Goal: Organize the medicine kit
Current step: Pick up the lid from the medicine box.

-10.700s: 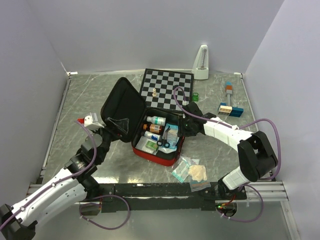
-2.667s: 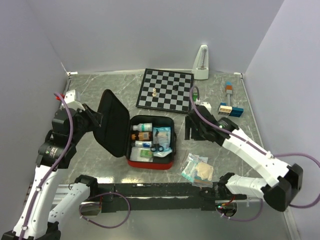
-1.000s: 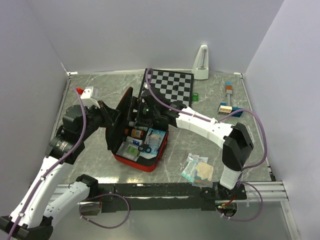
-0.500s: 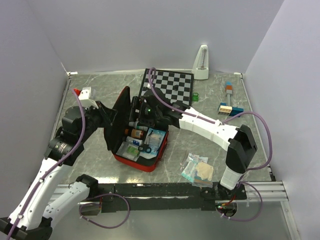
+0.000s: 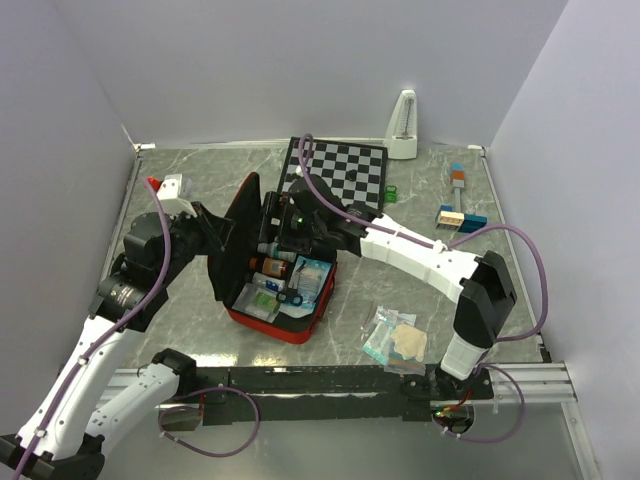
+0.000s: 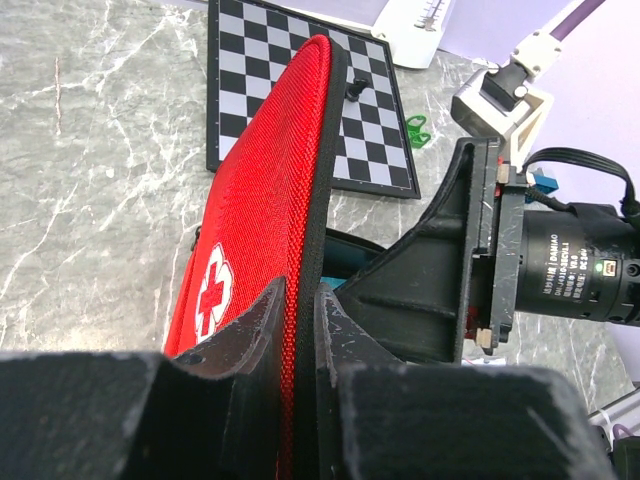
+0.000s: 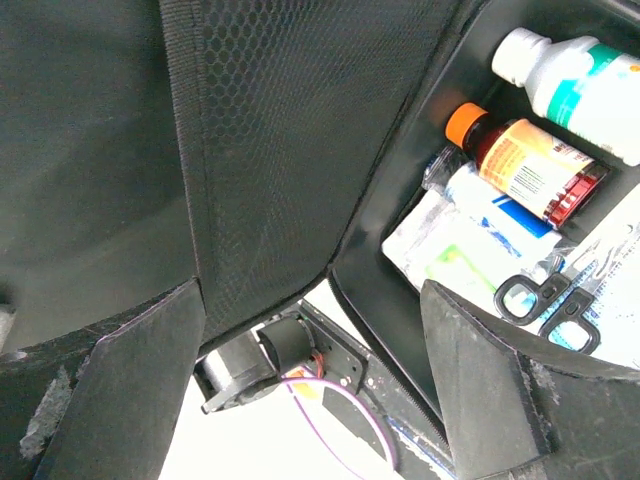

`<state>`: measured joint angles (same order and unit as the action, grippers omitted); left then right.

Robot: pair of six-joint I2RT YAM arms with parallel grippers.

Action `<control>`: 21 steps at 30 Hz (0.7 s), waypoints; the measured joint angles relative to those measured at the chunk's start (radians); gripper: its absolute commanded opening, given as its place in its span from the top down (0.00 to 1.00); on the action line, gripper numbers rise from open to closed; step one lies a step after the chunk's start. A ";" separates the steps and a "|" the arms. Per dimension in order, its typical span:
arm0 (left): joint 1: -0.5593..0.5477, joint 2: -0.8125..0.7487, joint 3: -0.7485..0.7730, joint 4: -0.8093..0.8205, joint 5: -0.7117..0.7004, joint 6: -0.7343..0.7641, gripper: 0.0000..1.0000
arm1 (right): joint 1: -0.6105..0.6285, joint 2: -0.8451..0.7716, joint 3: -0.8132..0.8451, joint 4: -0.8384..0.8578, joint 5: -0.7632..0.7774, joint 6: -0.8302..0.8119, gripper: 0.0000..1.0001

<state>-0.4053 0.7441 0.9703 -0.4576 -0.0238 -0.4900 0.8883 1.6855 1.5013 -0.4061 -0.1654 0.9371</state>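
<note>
Now I am clamping my left hand (image 6: 298, 330) on the upright lid (image 6: 265, 190) of the medicine kit (image 5: 290, 305), just before the chessboard (image 5: 345, 172); my right hand (image 7: 310, 290), fingers (image 7: 130, 400) spread, is facing the lid's inside.

- Red cross (image 6: 211, 294) inside a white disc, on the red outer side of the medicine kit (image 6: 270, 190) lid, left wrist view. Only clear sign.
- White bottle (image 7: 575, 70) in the kit: teal/white label, print too blurred to read.
- Brown bottle (image 7: 525, 160), orange cap: orange label, txt illegible.
- Flat packs (image 7: 470, 245) beside the bottles: green/blue print, no words legible.
- Black motor housing of my right arm: tiny white markings on the barrel, too small to read.
- Clear packets (image 5: 393, 340) on the counter: no legible txt.
- Top view: no readable txt or nos.
</note>
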 measured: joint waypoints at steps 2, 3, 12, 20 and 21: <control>0.000 0.000 0.000 0.000 0.000 0.000 0.99 | 0.000 -0.003 0.000 -0.001 0.000 -0.003 0.05; 0.000 0.000 0.000 0.000 0.000 0.000 0.99 | 0.000 -0.005 0.000 -0.003 0.000 -0.004 0.05; 0.000 0.000 0.000 0.000 -0.003 0.000 0.99 | 0.000 -0.028 -0.001 -0.035 0.000 -0.018 0.04; 0.000 -0.007 0.000 -0.008 -0.068 -0.031 0.99 | -0.001 -0.116 -0.013 -0.171 0.127 -0.143 0.03; 0.000 -0.012 -0.002 -0.011 -0.087 -0.044 0.99 | -0.001 -0.146 -0.033 -0.186 0.164 -0.164 0.03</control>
<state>-0.4053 0.7322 0.9684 -0.4690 -0.1112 -0.5343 0.8871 1.5398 1.4681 -0.5919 -0.0017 0.7731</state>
